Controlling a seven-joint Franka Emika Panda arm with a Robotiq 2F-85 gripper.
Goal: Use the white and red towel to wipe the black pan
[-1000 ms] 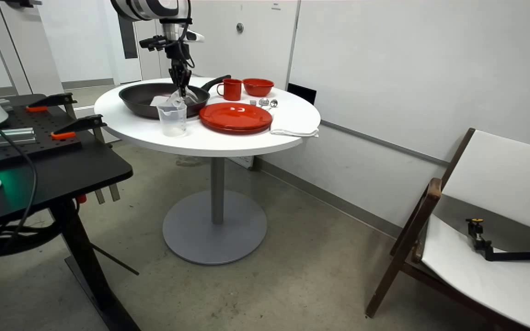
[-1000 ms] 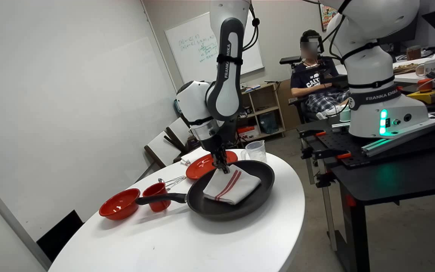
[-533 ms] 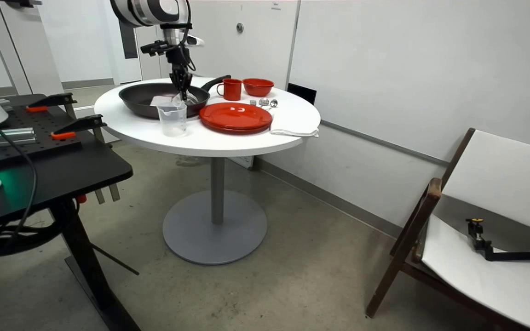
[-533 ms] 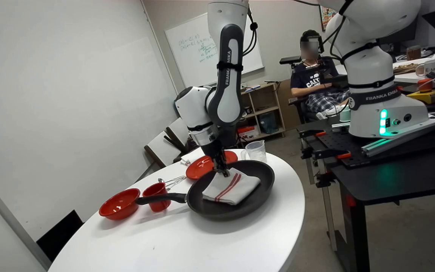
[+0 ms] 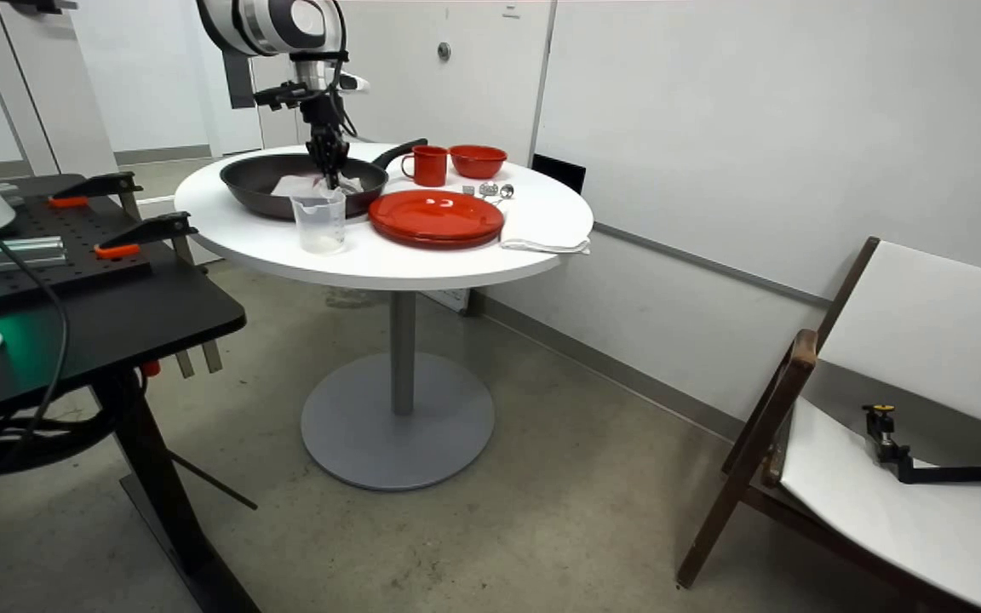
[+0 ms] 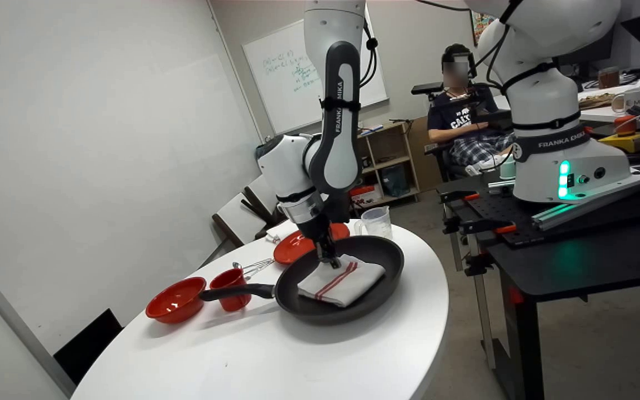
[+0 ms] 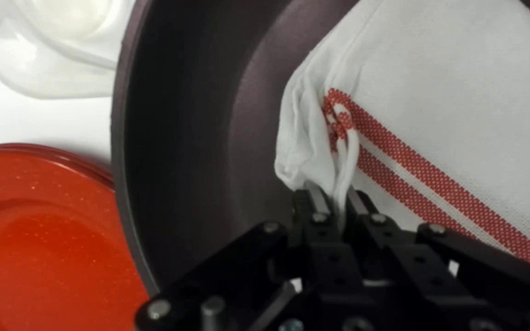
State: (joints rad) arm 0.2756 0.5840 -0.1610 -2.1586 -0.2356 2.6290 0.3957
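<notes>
While the folded white cloth towel with red stripes (image 7: pixel 430 105), lying in the round black frying pan (image 7: pixel 191 138), is pinched at a bunched edge by the hand (image 7: pixel 337 198), its unheld part may be crumpled rather than drawn flat. If too much sideways force is applied, the pan could be slid across the round white bench (image 6: pixel 253 350) into the clear plastic jug (image 5: pixel 318 226) beside it.

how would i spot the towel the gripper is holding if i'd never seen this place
On the round white table, find the wide black pan. Inside it lies a folded white towel with two red stripes, one part pinched in the gripper. That grip sets it apart from another white cloth, lying outside the pan near the red plates.
</notes>
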